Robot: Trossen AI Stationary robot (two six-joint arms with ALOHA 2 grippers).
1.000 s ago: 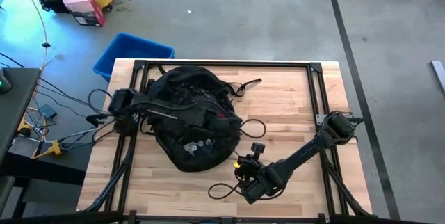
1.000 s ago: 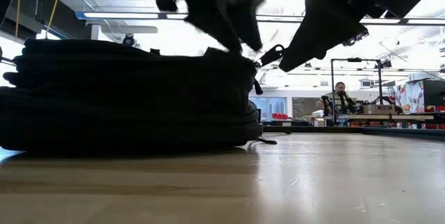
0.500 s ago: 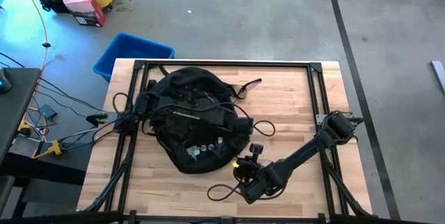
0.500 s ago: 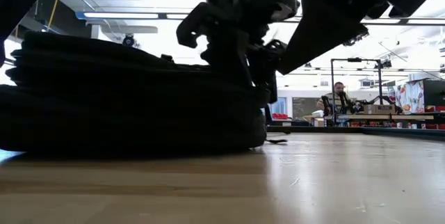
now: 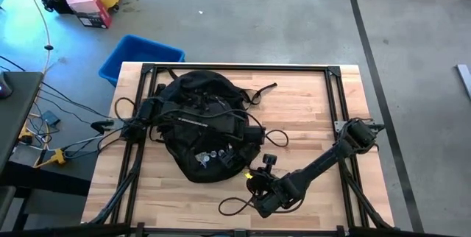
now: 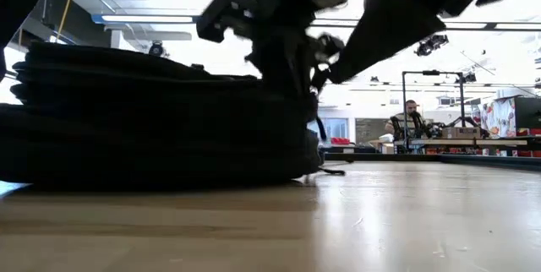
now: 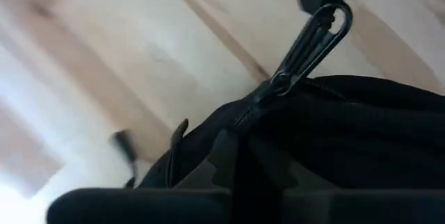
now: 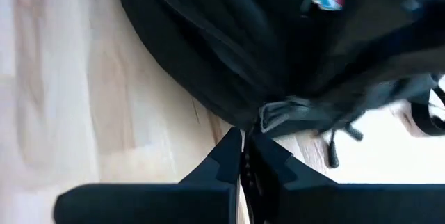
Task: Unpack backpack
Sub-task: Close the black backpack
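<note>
On the wooden table (image 5: 309,112), toward its left and middle, we see the backpack (image 5: 199,119) lying flat, a black fabric heap with a few small round badges (image 5: 213,154) showing on the part nearest the front edge. We find the left gripper (image 5: 246,135) down on the backpack's right side, its arm reaching across the bag from the left; in the left wrist view its fingers (image 7: 236,175) are pressed together on black fabric beside a zip line, and a zipper pull (image 7: 309,43) stands out over the bare wood. From table height we see that arm coming down onto the top edge of the backpack (image 6: 152,120) at its right end. Our right gripper (image 5: 254,174) sits near the front edge, just off the backpack's lower right corner; in the right wrist view its fingers (image 8: 229,156) are closed tight, with a small grey tab at the bag's edge right at their tips, though we cannot tell whether it is pinched. A loose black cable (image 5: 239,204) curls on the wood beside that arm. Beyond the far left corner of the table a blue bin (image 5: 140,54) stands on the floor.
</note>
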